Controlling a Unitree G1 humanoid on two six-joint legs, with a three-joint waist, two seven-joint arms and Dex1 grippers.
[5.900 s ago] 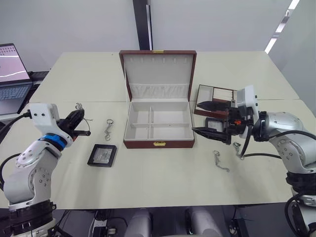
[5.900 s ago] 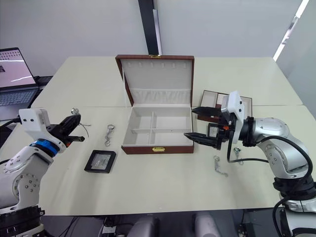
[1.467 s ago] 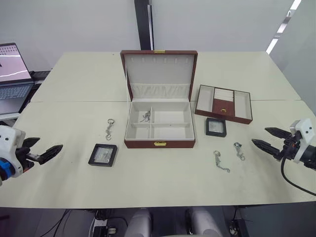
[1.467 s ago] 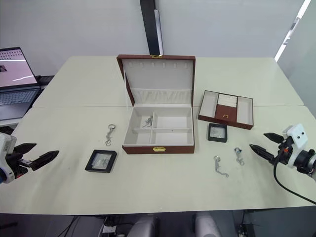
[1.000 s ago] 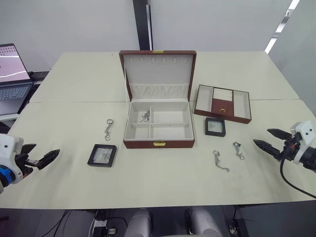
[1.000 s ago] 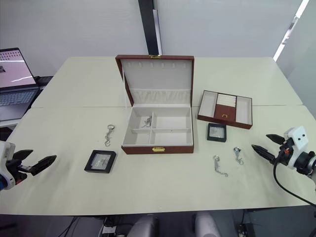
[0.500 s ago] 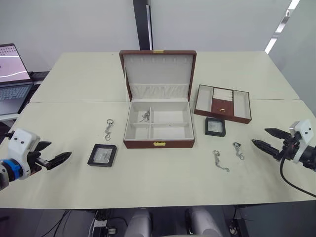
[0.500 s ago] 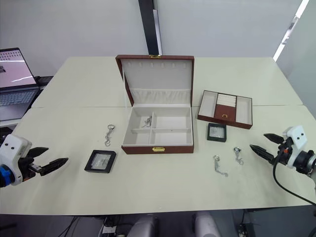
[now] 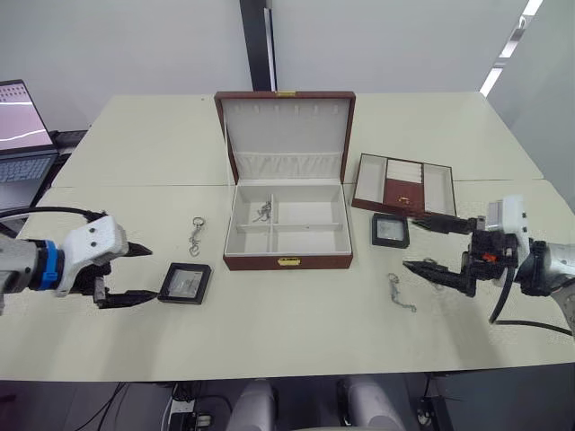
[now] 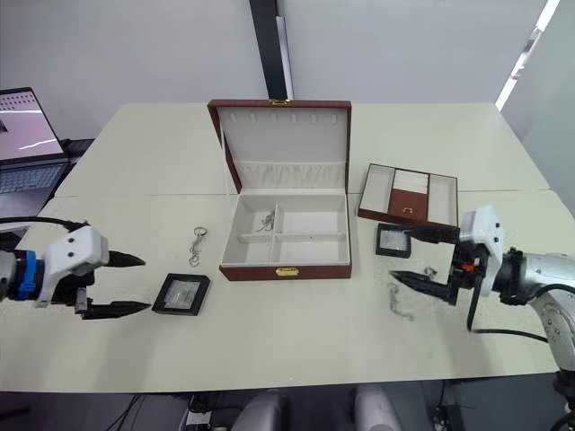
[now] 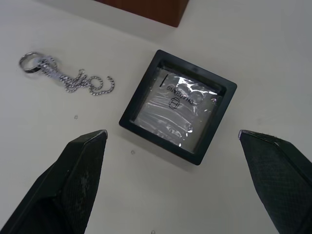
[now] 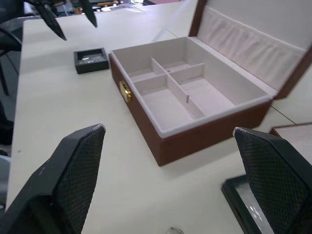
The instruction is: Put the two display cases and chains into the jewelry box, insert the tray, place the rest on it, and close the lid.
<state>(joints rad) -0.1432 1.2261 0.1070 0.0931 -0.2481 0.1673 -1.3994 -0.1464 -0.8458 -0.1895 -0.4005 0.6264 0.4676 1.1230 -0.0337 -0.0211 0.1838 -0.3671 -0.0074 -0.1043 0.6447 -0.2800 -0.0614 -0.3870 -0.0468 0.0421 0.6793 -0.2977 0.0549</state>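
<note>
Pale cream desk (image 9: 296, 332), laid out for packing; laptop (image 9: 22, 135) at the far left edge.

Jewelry box (image 9: 287, 226): large reddish-brown leatherette box, cream lining, four compartments, gold front clasp, centre of desk. Its hinged lid (image 9: 285, 135) stands upright at the back, so the interior is open for loading. One thin silver chain (image 9: 263, 212) already lies in the rear left compartment.

Tray (image 9: 405, 187): shallow reddish-brown tray with cream compartments, set aside to the right of the box, evidently waiting until the lower layer is filled.

Display cases, two, small square black frames with clear windows. One (image 9: 185, 283) lies flat left of the box; the other (image 9: 390, 231) lies just in front of the tray.

Loose chains on the desk: one (image 9: 195, 236) behind the left case, two (image 9: 401, 294) in front of the right case.

Left gripper (image 9: 135, 274): fingers wide apart, low, lined up just beside the left case; in its wrist view the case sits between the two tips, which suggests a grasp being set up.

Right gripper (image 9: 431, 245): fingers wide apart, empty, beside the right case and pointing toward the box, probably positioned to take that case or a nearby chain.
</note>
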